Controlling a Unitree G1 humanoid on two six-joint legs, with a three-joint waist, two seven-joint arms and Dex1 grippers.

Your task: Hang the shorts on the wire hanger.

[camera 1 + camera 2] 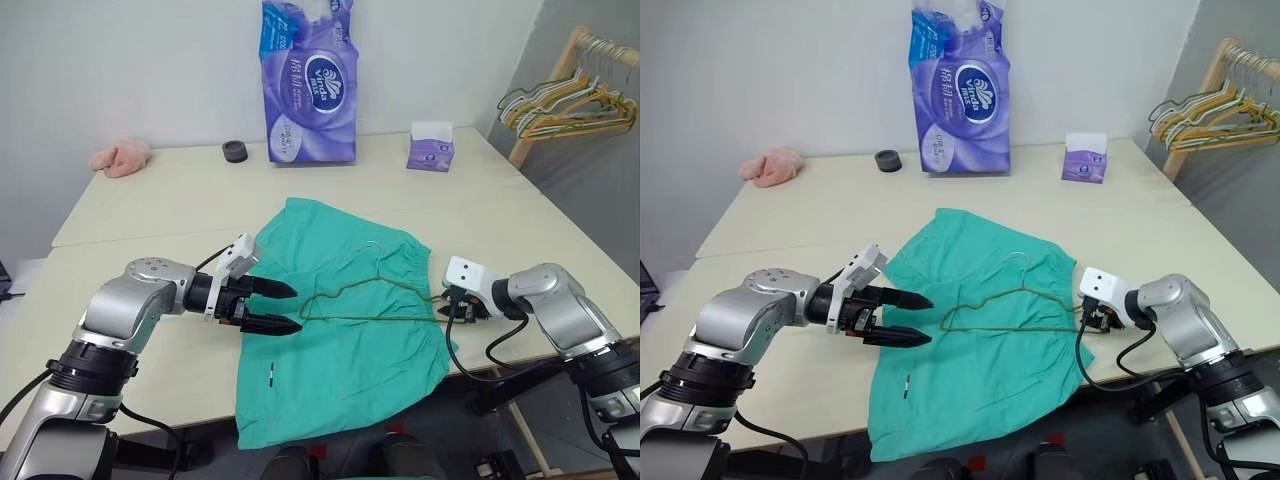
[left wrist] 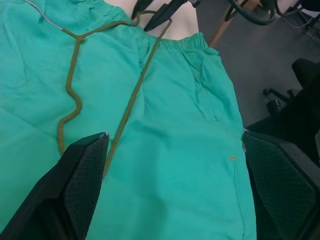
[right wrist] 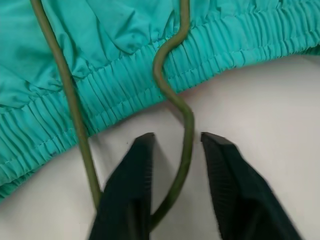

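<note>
The shorts (image 1: 345, 345) lie spread flat on the bench (image 1: 150, 200), near its front edge, waistband toward the right. The wire hanger (image 1: 370, 295) lies on top of them, its right corner reaching past the waistband onto bare bench. The right gripper (image 3: 175, 150) points down at that corner; its jaws stand slightly parted with the wire running between them, not clamped. The left gripper (image 1: 280, 307) hovers over the shorts' left part, jaws wide apart, just beside the hanger's left corner.

Wire hanger (image 2: 75, 95) flat on shorts (image 2: 175, 150); left gripper (image 2: 170, 185) jaws spread wide.
</note>
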